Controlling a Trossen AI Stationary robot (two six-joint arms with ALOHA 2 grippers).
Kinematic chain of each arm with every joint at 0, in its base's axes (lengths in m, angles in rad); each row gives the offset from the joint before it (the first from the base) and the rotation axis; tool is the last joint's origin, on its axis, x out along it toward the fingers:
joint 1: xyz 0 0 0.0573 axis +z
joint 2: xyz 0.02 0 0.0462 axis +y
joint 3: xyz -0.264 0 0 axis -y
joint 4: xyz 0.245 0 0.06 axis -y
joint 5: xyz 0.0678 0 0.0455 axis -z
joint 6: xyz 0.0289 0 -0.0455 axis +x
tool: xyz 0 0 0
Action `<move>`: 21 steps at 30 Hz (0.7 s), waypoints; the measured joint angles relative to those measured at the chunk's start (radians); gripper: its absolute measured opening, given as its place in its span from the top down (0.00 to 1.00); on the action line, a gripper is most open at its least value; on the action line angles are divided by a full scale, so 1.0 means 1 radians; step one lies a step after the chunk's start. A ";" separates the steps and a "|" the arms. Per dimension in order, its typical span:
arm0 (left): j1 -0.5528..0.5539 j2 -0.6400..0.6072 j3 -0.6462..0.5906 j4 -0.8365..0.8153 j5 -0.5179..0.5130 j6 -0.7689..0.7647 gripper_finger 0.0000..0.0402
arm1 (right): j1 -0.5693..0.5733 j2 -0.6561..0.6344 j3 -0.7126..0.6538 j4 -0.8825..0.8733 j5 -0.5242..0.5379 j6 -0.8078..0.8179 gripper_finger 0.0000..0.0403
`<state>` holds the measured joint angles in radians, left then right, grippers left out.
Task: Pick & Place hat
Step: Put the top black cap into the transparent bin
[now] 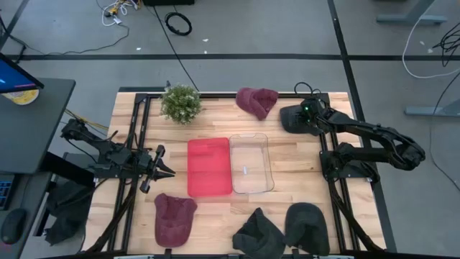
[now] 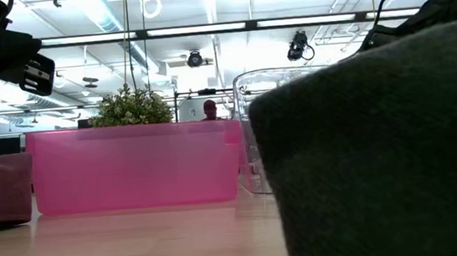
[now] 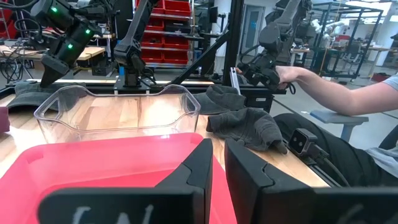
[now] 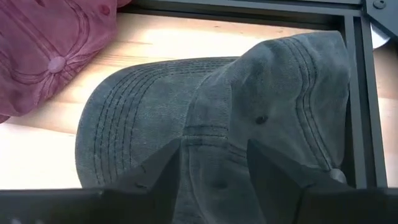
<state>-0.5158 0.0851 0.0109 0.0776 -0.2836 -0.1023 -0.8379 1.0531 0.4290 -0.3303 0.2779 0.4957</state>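
Right end effector (image 1: 300, 119) at the far right corner of the table (image 1: 287, 162), poised directly over a grey cap (image 1: 290, 117). Fingers (image 4: 158, 171) spread over the seam between the cap's brim and crown in the right wrist view (image 4: 249, 124), not closed on the fabric; touching it or just above it, impossible to tell. Cap lying against the dark frame at the table's edge, with a maroon hat (image 1: 257, 101) just beside it toward the table's middle (image 4: 56, 56).

Left end effector (image 1: 162, 170) raised over the left side of the table, just beside the red bin (image 1: 209, 167) and pointing toward it. Fingers (image 3: 198, 168) nearly together with a narrow gap between, gripping nothing.

Red bin and clear bin (image 1: 251, 163) side by side at the table's centre, touching along one long wall. Small potted plant (image 1: 180, 103) at the far edge. Along the near edge: a second maroon hat (image 1: 174, 217) on the left, a dark crumpled hat (image 1: 258, 232) and a dark rounded hat (image 1: 307, 226) to the right.

In the left wrist view, a person's hand (image 3: 297, 76) and forearm beyond the table, on a separate arm rig.
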 joint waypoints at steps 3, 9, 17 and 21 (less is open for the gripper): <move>0.000 0.000 0.000 0.000 0.000 0.000 0.89 | 0.000 0.000 0.000 0.005 0.000 -0.004 0.58; 0.000 0.000 0.000 0.000 0.000 0.000 0.89 | 0.000 0.000 0.000 0.005 0.000 -0.004 0.64; 0.000 0.000 0.000 0.000 0.000 0.000 0.89 | 0.000 0.038 0.000 0.004 0.002 -0.007 0.66; 0.000 0.000 0.000 0.000 0.000 0.000 0.89 | 0.000 0.062 0.000 0.029 0.002 -0.017 0.67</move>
<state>-0.5156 0.0849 0.0109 0.0776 -0.2836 -0.1020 -0.8380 1.1153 0.4290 -0.3012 0.2799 0.4783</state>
